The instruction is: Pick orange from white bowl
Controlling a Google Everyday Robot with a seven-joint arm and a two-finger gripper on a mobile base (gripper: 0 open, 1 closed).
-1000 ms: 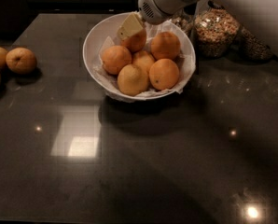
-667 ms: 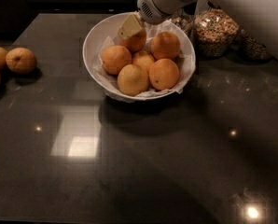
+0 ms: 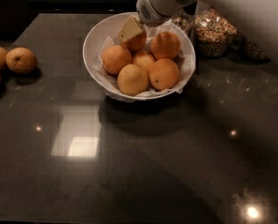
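Note:
The white bowl (image 3: 89,45) stands at the back middle of the dark counter, lined with crumpled white paper. It holds several bright oranges: one at the front (image 3: 133,79), one at the left (image 3: 115,59), two at the right (image 3: 163,73) (image 3: 165,45). My gripper (image 3: 131,31) reaches down from the upper right into the back of the bowl. Its pale yellow tip rests against the rear orange (image 3: 137,43), which it partly hides.
Three duller brownish-orange fruits (image 3: 20,59) lie at the counter's left edge. Glass jars of grains (image 3: 215,31) stand to the right of the bowl, under my white arm (image 3: 232,3). The dark glossy counter (image 3: 143,171) stretches toward the front.

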